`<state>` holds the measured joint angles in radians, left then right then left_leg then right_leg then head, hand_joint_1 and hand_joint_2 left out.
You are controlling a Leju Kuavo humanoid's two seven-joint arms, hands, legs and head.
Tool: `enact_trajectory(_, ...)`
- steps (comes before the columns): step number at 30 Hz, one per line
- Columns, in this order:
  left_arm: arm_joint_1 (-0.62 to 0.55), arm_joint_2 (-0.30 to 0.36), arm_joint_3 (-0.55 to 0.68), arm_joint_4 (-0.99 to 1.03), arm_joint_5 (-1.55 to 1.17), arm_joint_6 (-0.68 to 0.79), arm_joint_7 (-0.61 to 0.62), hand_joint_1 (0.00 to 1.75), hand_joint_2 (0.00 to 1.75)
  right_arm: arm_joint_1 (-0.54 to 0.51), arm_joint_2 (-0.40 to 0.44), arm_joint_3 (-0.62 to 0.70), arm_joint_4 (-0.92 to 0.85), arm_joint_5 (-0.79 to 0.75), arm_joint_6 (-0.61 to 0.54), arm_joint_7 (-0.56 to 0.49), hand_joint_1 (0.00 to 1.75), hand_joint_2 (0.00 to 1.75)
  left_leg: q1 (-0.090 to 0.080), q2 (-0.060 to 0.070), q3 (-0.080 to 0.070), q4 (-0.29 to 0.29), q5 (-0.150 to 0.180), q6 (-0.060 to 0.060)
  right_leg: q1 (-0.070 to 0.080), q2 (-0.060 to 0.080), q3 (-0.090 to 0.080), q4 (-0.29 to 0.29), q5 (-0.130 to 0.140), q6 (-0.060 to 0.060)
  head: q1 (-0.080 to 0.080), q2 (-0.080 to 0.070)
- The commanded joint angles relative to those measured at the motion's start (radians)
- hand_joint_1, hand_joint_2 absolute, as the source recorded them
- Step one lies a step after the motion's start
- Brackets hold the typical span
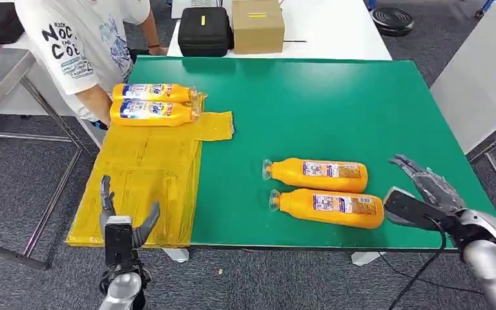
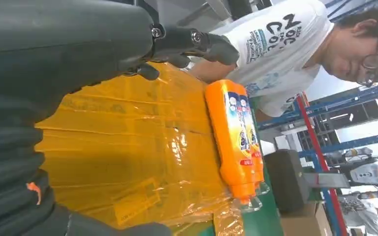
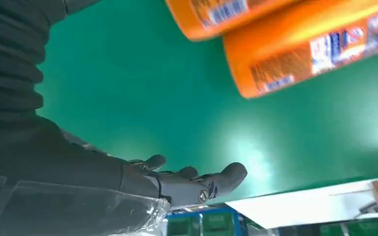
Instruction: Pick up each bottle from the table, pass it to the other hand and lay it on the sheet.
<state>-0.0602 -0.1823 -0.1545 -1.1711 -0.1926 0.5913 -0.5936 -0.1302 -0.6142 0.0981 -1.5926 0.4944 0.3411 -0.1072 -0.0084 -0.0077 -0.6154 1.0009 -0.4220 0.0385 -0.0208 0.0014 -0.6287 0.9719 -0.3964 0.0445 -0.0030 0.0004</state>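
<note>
— Four orange plastic bottles with blue-and-white labels, all lying on their sides. How are they spread?

— Two lie on the green table point(image 1: 336, 103) near my right side: the farther bottle point(image 1: 320, 174) and the nearer bottle point(image 1: 332, 208), side by side and almost touching, caps pointing toward my left. The other two — the far sheet bottle point(image 1: 155, 92) and the near sheet bottle point(image 1: 152, 113) — lie pressed together at the far end of the crinkled yellow plastic sheet point(image 1: 142, 187), which covers the table's left edge.

— And your hands?

— My right hand point(image 1: 426, 184) hovers over the table just beside the base of the nearer bottle, fingers spread and stretched forward, holding nothing. My left hand point(image 1: 124, 223) is raised over the near edge of the sheet, thumb and fingers apart — it holds nothing too, and it is well apart from both pairs of bottles.

— Anything else around?

— A person in a white printed T-shirt point(image 1: 84, 39) stands at the far left corner, an arm right by the two bottles on the sheet. Beyond the green table, on a white surface, sit a black zipped case point(image 1: 205, 30) and a brown cardboard box point(image 1: 257, 24), next to each other.
</note>
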Motion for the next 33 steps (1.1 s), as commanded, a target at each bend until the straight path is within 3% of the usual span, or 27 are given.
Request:
enact_trajectory(1,-0.074,0.009,-0.002,0.107,0.002,-0.006,-0.002,0.0,1.75,-0.325,0.028,0.31,0.326,-0.008,0.041,0.0,0.0,1.75,0.002,0.008,0.009,0.0,-0.003,-0.003,0.002,0.007,0.007,-0.002,0.0,-0.003,0.0,0.0)
enact_trajectory(3,-0.082,0.008,-0.006,0.12,0.005,-0.003,-0.004,0.0,1.75,-0.403,0.016,0.389,0.387,-0.049,0.053,-0.006,0.0,1.75,0.003,0.007,0.013,0.0,-0.004,-0.004,0.003,0.006,0.011,-0.002,-0.002,-0.004,0.0,0.0)
enact_trajectory(4,-0.083,0.008,-0.008,0.123,0.004,-0.001,-0.006,0.0,1.75,-0.44,0.016,0.423,0.414,-0.061,0.06,-0.007,0.0,1.75,0.0,0.005,0.005,0.0,0.0,-0.001,0.0,0.005,0.003,-0.001,0.001,-0.001,0.0,0.0)
enact_trajectory(7,-0.083,0.011,-0.01,0.125,0.006,0.001,-0.006,0.0,1.75,-0.488,0.02,0.472,0.447,-0.087,0.05,-0.007,0.0,1.75,0.001,0.009,0.004,0.0,-0.001,-0.002,0.001,0.009,0.003,0.0,0.001,-0.002,-0.001,0.0)
enact_trajectory(12,-0.081,0.011,-0.01,0.123,0.006,0.001,-0.006,0.0,1.75,-0.48,0.015,0.477,0.441,-0.092,0.046,-0.007,0.0,1.75,0.001,-0.001,0.004,0.0,0.001,-0.002,0.001,0.0,0.004,-0.001,0.0,-0.002,0.0,0.0)
enact_trajectory(26,-0.064,0.019,-0.006,0.095,-0.002,0.025,-0.012,0.0,1.75,-0.502,0.006,0.562,0.367,-0.121,0.027,-0.033,0.0,1.75,0.001,0.001,0.005,0.0,-0.001,-0.002,0.001,0.001,0.005,0.0,-0.001,-0.002,-0.001,0.0)
enact_trajectory(33,-0.07,0.018,-0.001,0.102,0.003,0.025,-0.014,0.0,1.75,-0.403,-0.03,0.536,0.241,-0.129,0.0,-0.024,0.0,1.75,0.001,-0.002,0.005,0.0,0.0,-0.002,0.001,-0.002,0.005,0.0,-0.002,-0.002,-0.001,0.0)
